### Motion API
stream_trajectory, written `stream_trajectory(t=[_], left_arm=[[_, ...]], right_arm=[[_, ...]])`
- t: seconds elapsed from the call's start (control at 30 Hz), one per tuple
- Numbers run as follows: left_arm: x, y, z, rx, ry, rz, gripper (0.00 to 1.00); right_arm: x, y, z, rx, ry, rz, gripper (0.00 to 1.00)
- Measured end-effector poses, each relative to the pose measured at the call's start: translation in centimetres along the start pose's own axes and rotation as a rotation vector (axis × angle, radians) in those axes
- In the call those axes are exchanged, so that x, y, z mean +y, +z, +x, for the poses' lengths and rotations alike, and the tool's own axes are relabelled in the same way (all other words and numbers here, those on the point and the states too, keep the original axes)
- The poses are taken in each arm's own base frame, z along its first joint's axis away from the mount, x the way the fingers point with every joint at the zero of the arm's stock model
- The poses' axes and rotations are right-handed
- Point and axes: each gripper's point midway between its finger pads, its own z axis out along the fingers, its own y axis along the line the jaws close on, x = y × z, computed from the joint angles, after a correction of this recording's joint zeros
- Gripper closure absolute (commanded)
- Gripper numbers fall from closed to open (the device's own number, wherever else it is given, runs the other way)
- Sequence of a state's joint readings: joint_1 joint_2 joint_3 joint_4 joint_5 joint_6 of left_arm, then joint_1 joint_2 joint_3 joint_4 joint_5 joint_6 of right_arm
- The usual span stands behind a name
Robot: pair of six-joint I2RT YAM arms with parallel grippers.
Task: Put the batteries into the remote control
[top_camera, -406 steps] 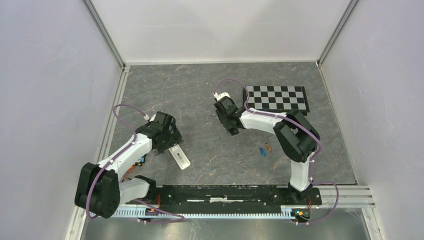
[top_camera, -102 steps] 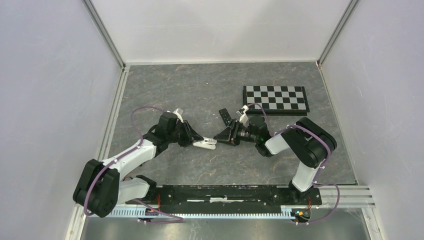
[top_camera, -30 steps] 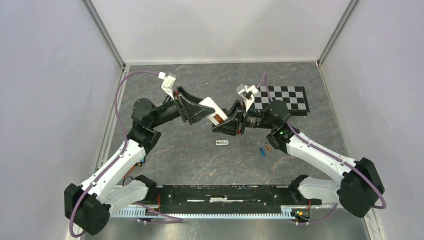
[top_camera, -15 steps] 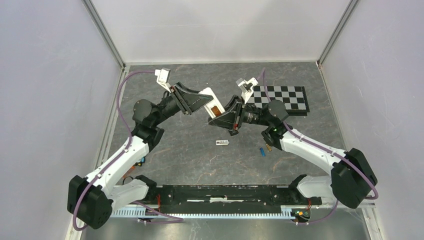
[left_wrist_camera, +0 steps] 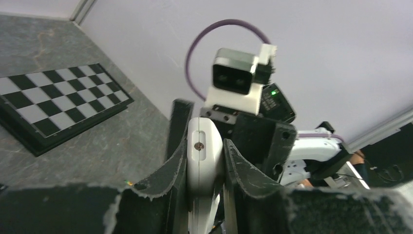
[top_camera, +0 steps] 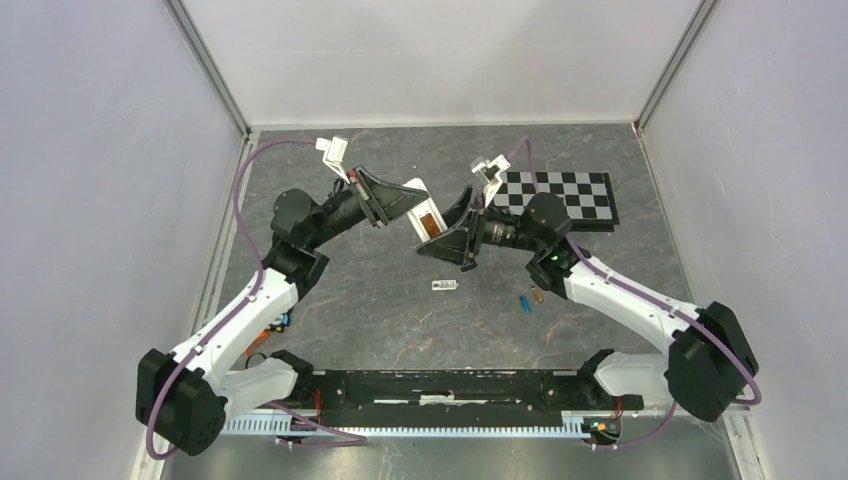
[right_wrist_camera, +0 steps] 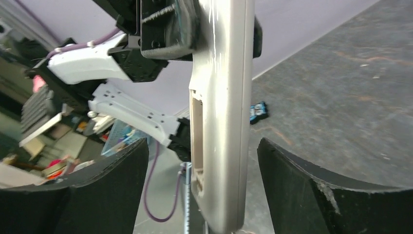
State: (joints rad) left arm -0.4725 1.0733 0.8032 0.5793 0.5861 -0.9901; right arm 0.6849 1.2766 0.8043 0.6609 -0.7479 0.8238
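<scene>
Left fingers (left_wrist_camera: 178, 156) clamped on the sides of the remote (left_wrist_camera: 204, 146), holding it aloft over the table (top_camera: 370, 320), free end toward the other arm. Right fingers (right_wrist_camera: 297, 180) spread wide, one on either side of that free end, gripping nothing. Bay (right_wrist_camera: 197, 131) open on the back, looking empty from the right wrist. From above, an orange-brown patch there, maybe a seated battery, too small to call. Likely cover (top_camera: 445, 285) flat on the table below. Two batteries (top_camera: 528, 299), blue and brownish, lying side by side on the table, near the right forearm and well apart from the remote. So: opened and presented, loading not finished. Left to do: fetch both, seat them, refit the cover.
</scene>
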Motion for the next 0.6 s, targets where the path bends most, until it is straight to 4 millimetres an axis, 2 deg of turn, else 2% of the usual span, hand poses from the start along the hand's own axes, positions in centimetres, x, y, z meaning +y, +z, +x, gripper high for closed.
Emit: stream_trajectory(t=[0.1,0.2,0.27,0.33,0.4,0.47,0.6], left_arm=[[1.4,-0.3,0.5,0.027,0.041,-0.045,0.98],[2.7,-1.0,0.9,0.064,0.100,-0.076,0.98],[3.1,-1.4,1.1,0.084,0.135,-0.080,0.98],[3.2,-1.7,1.3,0.110,0.170,-0.069,0.98],[3.1,-2.0,1.9,0.143,0.189,-0.047,0.98],[2.8,-2.3,2.7,0.189,0.205,-0.017,0.98],[2.6,-2.6,3.6,0.243,0.217,0.022,0.98]], right_arm=[[-1.3,-1.6,-0.9,-0.025,-0.040,0.078,0.15],[-2.7,-4.2,-3.0,-0.089,-0.095,0.211,0.20],[-3.8,-5.5,-4.1,-0.128,-0.128,0.300,0.26],[-5.3,-7.0,-4.3,-0.141,-0.154,0.428,0.38],[-7.2,-8.4,-4.0,-0.130,-0.161,0.561,0.45],[-9.5,-10.0,-3.2,-0.100,-0.141,0.708,0.48],[-14.2,-14.4,0.7,0.030,-0.071,1.010,0.48]])
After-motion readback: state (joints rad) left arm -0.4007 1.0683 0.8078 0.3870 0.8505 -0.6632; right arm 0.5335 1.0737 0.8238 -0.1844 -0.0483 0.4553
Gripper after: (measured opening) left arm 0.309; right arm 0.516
